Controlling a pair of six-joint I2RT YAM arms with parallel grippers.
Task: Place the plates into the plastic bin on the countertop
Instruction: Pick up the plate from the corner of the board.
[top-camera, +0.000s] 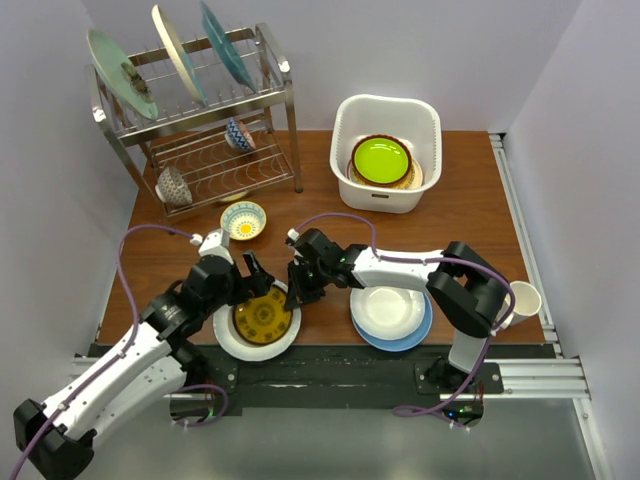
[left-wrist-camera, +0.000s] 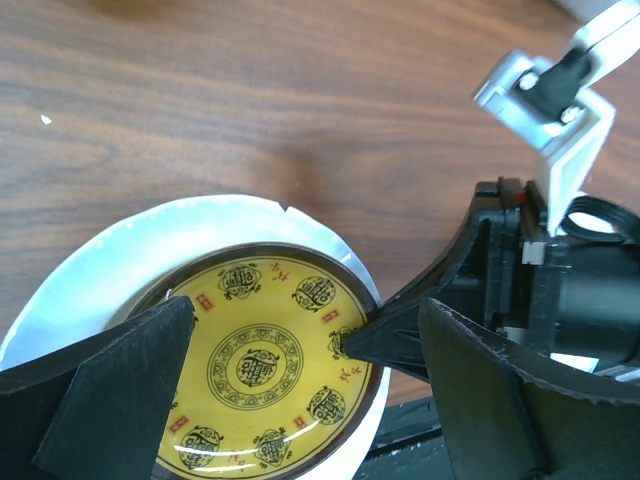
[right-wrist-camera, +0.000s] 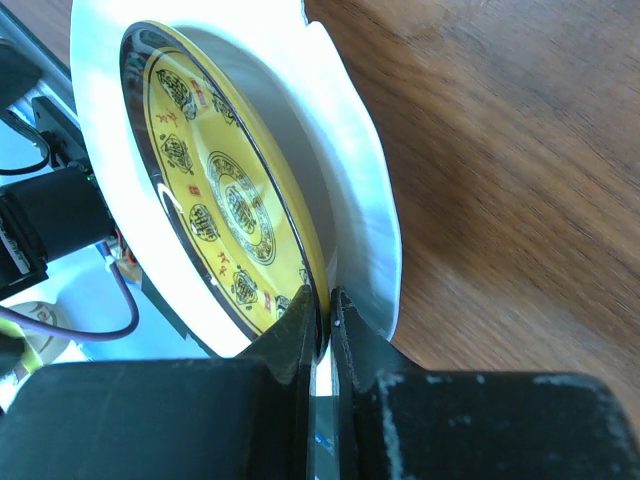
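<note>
Right gripper is pinching the rim of the patterned plate, stacked on a white plate up front; left gripper hangs wide open. Bin holds a few, several more to go.

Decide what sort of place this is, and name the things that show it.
Probably a mock kitchen counter in a robot lab: wire dish rack with plates, plastic bin, plain walls boxing the table.

A steel dish rack stands back left, a small patterned bowl just before it.
</note>
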